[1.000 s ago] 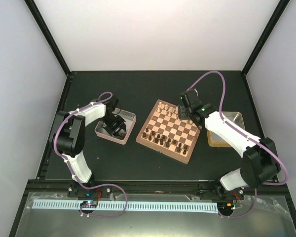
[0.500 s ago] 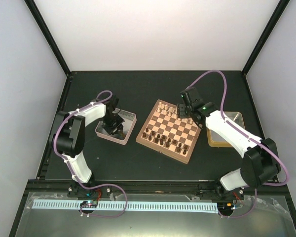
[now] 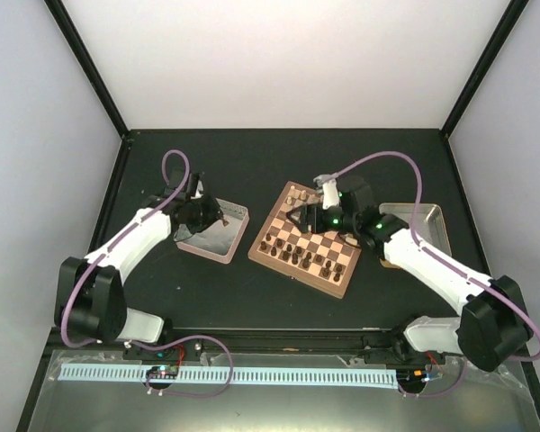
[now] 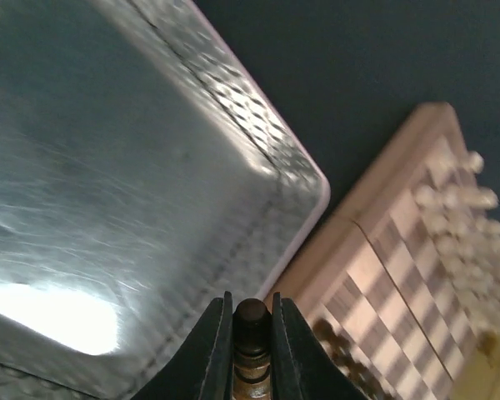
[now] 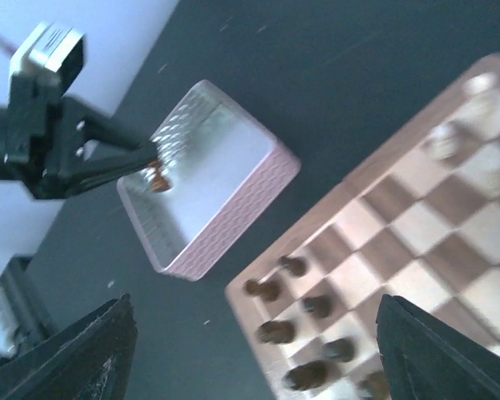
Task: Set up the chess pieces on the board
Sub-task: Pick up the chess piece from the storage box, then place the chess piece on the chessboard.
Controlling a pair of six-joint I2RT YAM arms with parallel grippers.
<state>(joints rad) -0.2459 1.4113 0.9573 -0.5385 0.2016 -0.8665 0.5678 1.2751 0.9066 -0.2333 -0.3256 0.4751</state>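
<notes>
The left gripper (image 4: 252,310) pinches a tiny dark brown, round-topped chess piece (image 5: 157,177) above the metal tray (image 3: 209,249). The right gripper (image 5: 253,308) gapes wide, empty, over the board (image 3: 340,281).

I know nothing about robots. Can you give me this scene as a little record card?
Left jaws: shut on one dark chess piece, above the left metal tray
Right jaws: open, empty, over the board
Board: dark pieces along the near side, cream pieces at the far side
Second tray: right of the board
</notes>
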